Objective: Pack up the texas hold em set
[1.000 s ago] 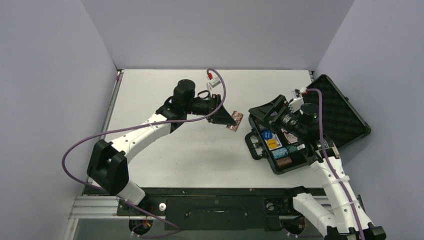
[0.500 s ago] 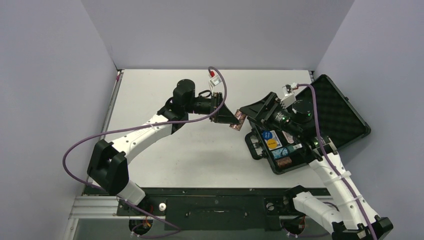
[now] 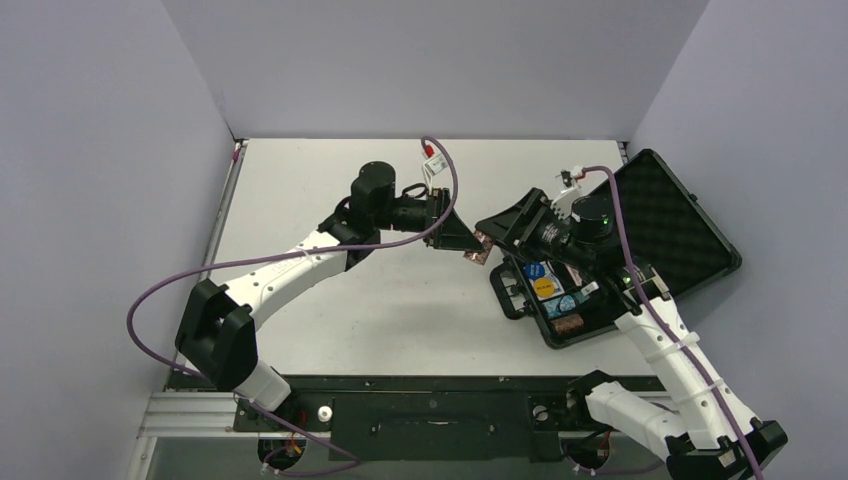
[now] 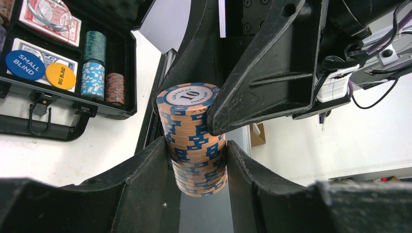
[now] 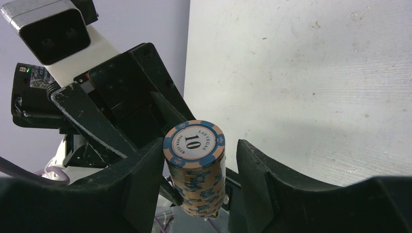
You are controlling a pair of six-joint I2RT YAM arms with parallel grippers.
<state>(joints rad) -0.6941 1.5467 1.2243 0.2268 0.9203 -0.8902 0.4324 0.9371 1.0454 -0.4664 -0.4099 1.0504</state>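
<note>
Orange-and-blue chip stack (image 4: pixel 194 141), its top chip marked 10, is hanging in mid-air just left of the open case (image 3: pixel 680 225), with the left end effector (image 4: pixel 197 160) clenching it by its sides. The right end effector (image 5: pixel 198 153) is bracketing the same stack from the opposite side with its jaws apart. A sliver of space seems to be showing beside one finger, so it is probably not gripping yet, though the angle is making that hard to confirm.

Inside the case, which is sitting at the right of the worktop (image 3: pixel 350 310), a blue disc (image 4: pixel 25 64) and a yellow disc (image 4: pixel 60 75) are lying beside the card decks (image 4: pixel 51 22). Several chip columns (image 4: pixel 94 63) are already filling their slots.

Judging by this, the packing is running well along. The airborne stack is yet to be slotted in, and the lid is standing open, waiting to be shut. No dice are showing.
</note>
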